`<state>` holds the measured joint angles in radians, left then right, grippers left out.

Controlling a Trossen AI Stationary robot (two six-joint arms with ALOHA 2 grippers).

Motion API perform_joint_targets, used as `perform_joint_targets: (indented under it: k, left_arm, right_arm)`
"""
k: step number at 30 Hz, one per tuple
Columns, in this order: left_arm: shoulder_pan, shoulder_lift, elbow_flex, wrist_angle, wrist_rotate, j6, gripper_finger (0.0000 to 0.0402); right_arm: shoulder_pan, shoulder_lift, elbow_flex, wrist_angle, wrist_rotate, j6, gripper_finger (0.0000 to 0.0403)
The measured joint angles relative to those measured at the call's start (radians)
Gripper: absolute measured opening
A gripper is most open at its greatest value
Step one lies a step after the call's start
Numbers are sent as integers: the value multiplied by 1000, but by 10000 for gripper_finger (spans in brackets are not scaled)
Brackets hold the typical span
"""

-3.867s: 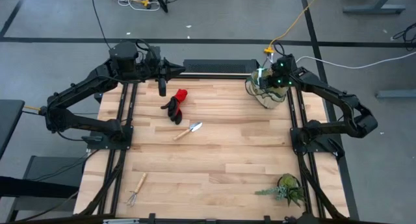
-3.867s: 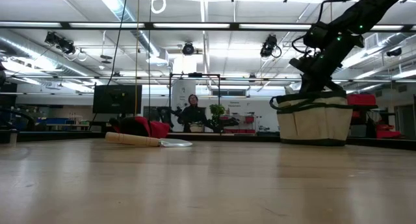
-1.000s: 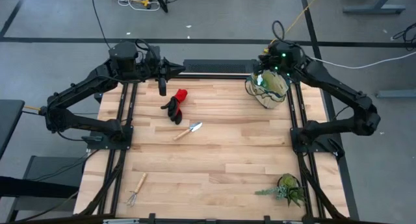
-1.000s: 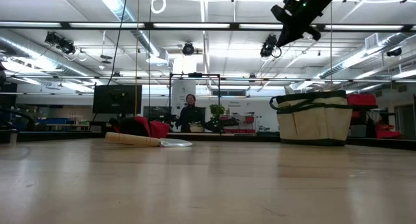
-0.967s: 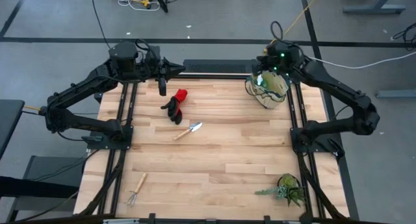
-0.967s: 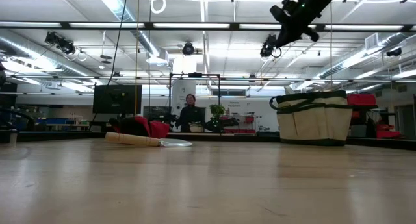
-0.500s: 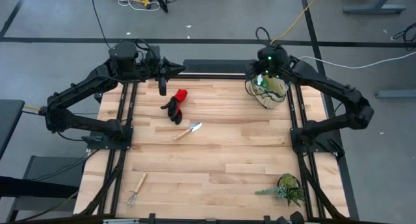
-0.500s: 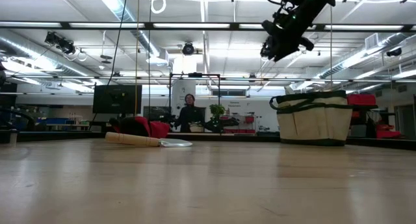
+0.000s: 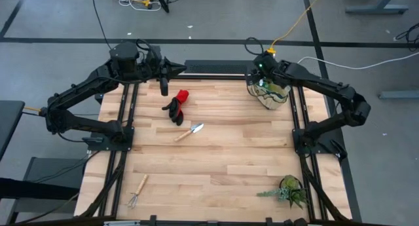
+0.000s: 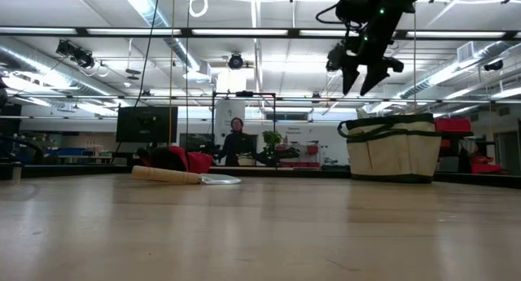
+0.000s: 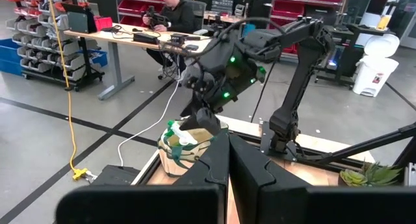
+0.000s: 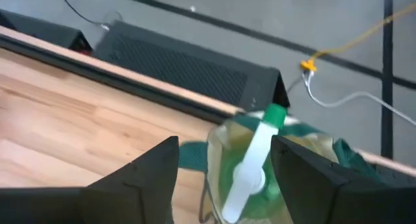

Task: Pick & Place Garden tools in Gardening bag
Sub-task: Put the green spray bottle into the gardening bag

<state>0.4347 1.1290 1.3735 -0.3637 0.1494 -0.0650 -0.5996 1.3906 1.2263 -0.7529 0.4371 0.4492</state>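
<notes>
Bag (image 10: 393, 147) beneath open right pincer (image 10: 363, 79)

Bright, even overhead ceiling light; right wrist view slightly blurred.

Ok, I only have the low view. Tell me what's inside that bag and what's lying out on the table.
Observer: The right wrist view shows a green plastic piece standing inside the gardening bag.
Operator: Now list what's out.
Observer: From above: gloves, trowel, and a rake near the front left corner, which your view misses.
Operator: Report the left arm.
Observer: The left end effector is shut, at the table's far edge beside the gloves.
</notes>
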Motion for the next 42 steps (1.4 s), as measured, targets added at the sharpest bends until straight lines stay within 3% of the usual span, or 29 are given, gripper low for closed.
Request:
perform_joint_targets:
  k: [24,37,42]
  left_arm:
    - [0,0,0,0,0,-1,12]
    - [0,0,0,0,1,-1,12]
    - [0,0,0,0,1,-1,12]
  right_arm:
    - [-11,162,-1,-103,75,183,161]
    - [-22,163,-1,-139,74,213,52]
    - [-22,163,-1,-138,70,199,47]
